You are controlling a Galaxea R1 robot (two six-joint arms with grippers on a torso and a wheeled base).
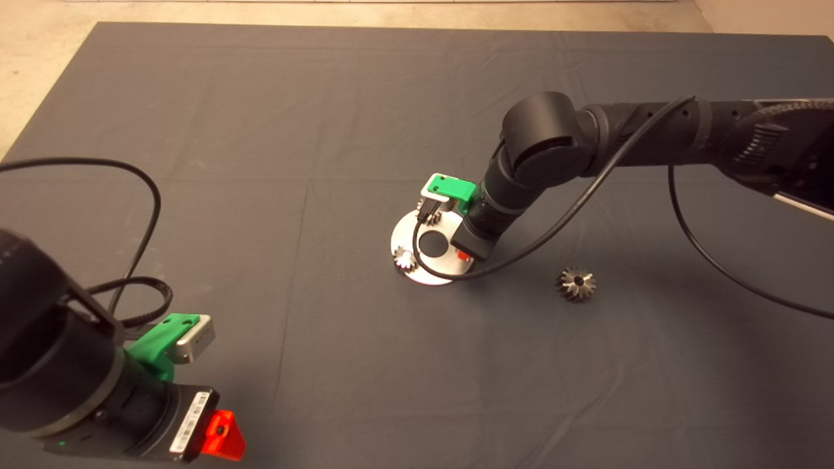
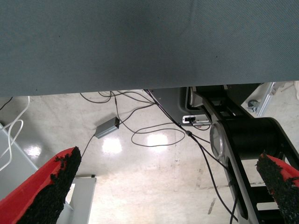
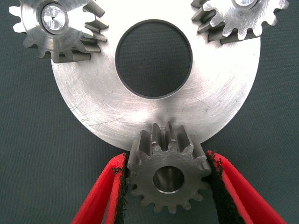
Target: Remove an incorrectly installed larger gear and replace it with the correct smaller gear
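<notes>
One relation: I see small dark grey spur gear at round silvery plate rim, bore upright.
Right claw: pinching it.
Left claw: spread, parked.
Large flared shiny gear: on desk, well apart.

Right fingers pinched, left fingers apart

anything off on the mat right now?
One thing: the larger gear lies loose on the mat, apart from the round plate. Otherwise tidy: the right gripper holds the smaller gear at the plate's rim, two silvery gears sit mounted, the left gripper waits lower left.
</notes>
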